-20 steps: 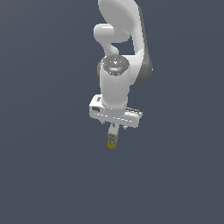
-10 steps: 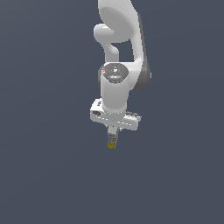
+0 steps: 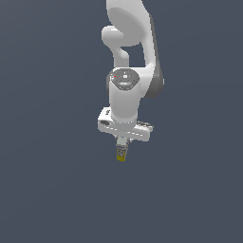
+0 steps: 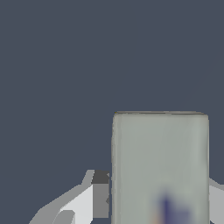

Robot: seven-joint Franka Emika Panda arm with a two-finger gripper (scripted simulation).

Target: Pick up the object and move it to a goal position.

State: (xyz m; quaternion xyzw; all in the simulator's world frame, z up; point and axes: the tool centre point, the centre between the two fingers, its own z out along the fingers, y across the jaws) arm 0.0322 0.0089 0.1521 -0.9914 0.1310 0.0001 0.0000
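Now the hand [image 3: 122, 151] pinches the object [image 3: 121, 154] between its fingers [image 4: 99, 195], yellow end hanging down.

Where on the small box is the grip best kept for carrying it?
Across its narrow width at the upper end, from above, as the gripper holds it. The small box hangs lengthwise, yellow end down; its flat long sides suit the pads.

No text can be read; the object's [image 4: 160, 166] bluish mark is blurred.
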